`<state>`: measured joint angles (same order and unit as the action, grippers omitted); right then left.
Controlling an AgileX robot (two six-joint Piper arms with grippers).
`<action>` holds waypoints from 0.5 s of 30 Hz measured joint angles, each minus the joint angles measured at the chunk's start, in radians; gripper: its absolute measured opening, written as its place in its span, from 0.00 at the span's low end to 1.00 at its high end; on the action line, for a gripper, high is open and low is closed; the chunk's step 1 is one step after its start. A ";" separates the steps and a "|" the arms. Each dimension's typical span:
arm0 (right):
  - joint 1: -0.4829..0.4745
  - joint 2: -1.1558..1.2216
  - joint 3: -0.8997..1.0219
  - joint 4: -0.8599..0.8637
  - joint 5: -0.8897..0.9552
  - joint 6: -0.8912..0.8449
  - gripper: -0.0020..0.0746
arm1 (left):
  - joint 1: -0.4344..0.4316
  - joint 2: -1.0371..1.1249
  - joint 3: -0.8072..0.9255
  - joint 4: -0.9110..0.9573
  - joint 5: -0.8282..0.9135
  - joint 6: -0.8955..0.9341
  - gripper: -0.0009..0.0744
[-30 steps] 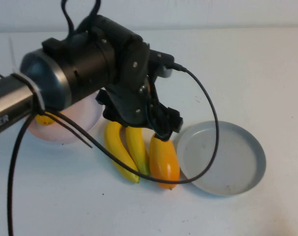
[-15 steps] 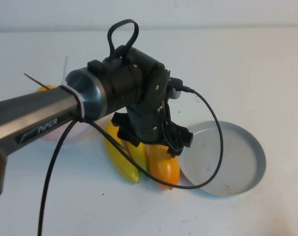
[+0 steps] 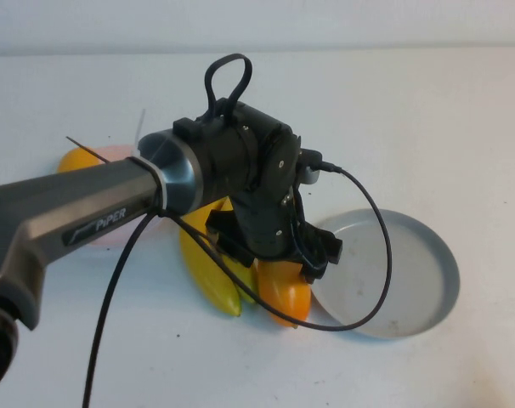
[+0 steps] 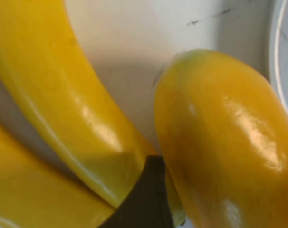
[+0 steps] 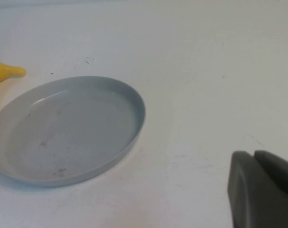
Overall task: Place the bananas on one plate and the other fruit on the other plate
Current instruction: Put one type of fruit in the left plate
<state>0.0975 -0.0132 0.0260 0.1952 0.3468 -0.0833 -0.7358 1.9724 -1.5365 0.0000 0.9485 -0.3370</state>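
Note:
Two bananas [image 3: 202, 274] lie side by side on the table, with a mango-like fruit [image 3: 283, 293] touching them on the right, beside the grey-blue plate [image 3: 410, 280]. My left gripper [image 3: 279, 255] is down over this fruit and open. In the left wrist view one dark finger [image 4: 146, 199] sits between a banana [image 4: 63, 104] and the fruit [image 4: 220, 142]; the other finger is out of view. A second fruit [image 3: 75, 159] lies on the pink plate [image 3: 113, 155], which is mostly hidden by the arm. My right gripper [image 5: 263, 190] is shut and empty, beside the grey plate [image 5: 68, 128].
The left arm and its black cable [image 3: 372, 255] hang over the bananas and the grey plate's near rim. Bare white table lies behind and to the right of the grey plate.
My left arm has swung right and lowered onto the fruit beside the bananas. The fruit on the pink plate has come more into view.

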 joint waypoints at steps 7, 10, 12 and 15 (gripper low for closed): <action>0.000 0.000 0.000 0.000 0.000 0.000 0.00 | 0.000 0.028 -0.005 0.000 -0.024 0.000 0.87; 0.000 0.000 0.000 0.000 0.000 0.000 0.00 | 0.002 0.032 -0.005 0.000 -0.036 0.000 0.86; 0.000 0.000 0.000 0.000 0.000 0.000 0.00 | 0.002 0.032 -0.005 0.000 -0.037 0.000 0.83; 0.000 0.000 0.000 0.000 0.000 0.000 0.00 | 0.004 0.034 -0.005 0.000 -0.037 0.007 0.78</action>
<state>0.0975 -0.0132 0.0260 0.1952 0.3468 -0.0833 -0.7318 2.0068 -1.5410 0.0000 0.9111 -0.3301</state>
